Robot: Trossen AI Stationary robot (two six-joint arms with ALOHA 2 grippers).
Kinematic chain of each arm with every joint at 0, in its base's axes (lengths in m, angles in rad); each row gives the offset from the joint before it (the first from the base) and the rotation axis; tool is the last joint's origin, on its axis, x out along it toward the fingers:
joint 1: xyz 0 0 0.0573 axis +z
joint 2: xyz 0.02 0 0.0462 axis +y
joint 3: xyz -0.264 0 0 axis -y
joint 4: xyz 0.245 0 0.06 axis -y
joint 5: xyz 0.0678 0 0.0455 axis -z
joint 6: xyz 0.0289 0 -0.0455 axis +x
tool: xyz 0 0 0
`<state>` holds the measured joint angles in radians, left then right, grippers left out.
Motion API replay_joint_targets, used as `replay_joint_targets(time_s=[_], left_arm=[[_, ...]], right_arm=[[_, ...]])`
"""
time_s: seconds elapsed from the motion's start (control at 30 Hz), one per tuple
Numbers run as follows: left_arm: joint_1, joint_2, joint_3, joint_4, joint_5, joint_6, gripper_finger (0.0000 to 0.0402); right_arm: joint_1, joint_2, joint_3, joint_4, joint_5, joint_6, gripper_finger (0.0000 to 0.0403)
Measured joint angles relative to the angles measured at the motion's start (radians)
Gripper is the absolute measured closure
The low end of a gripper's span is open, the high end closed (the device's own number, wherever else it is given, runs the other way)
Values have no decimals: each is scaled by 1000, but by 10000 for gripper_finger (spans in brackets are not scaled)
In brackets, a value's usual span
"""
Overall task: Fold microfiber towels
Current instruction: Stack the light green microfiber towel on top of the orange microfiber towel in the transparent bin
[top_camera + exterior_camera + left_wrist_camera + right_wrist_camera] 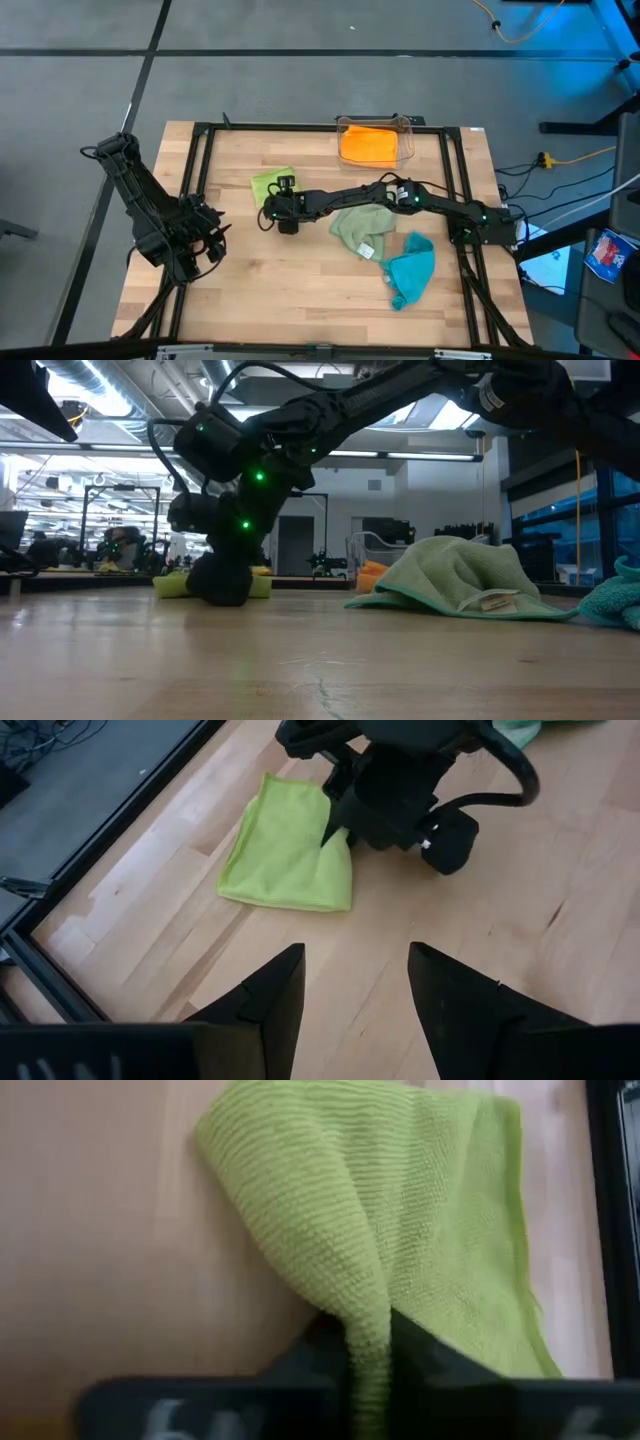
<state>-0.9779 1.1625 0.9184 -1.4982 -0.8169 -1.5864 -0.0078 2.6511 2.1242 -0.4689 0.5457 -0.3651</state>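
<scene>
Right hand (pixel 368 1342) pinches lime towel (pixel 400 1210) beside sage towel (pixel 362 228).

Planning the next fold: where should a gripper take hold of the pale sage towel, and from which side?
Grip the sage towel at its loose edge by the white tag, coming down from above. It lies crumpled in a mound, edges thin on the table, so a corner pinch lifts a single layer, probably.

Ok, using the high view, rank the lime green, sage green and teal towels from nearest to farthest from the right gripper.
1. Lime green microfiber towel, pinched in the right gripper.
2. Pale sage green towel, mid-table beside that arm.
3. Teal towel, farthest, toward the table's right.
</scene>
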Motion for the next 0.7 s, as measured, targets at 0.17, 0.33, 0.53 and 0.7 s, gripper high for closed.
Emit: replay_joint_targets(time_s=[0.17, 0.33, 0.53, 0.7], left_arm=[[0, 0, 0, 0, 0, 0, 232], [0, 0, 0, -1, 0, 0, 230], [0, 0, 0, 1, 0, 0, 232], [0, 0, 0, 5, 0, 0, 230]], right_arm=[[14, -27, -4, -45, 91, 58, 393], [35, -120, -19, -180, 249, 21, 395], [47, -306, -9, -390, 515, 92, 395], [41, -440, -14, -527, 536, 210, 395]])
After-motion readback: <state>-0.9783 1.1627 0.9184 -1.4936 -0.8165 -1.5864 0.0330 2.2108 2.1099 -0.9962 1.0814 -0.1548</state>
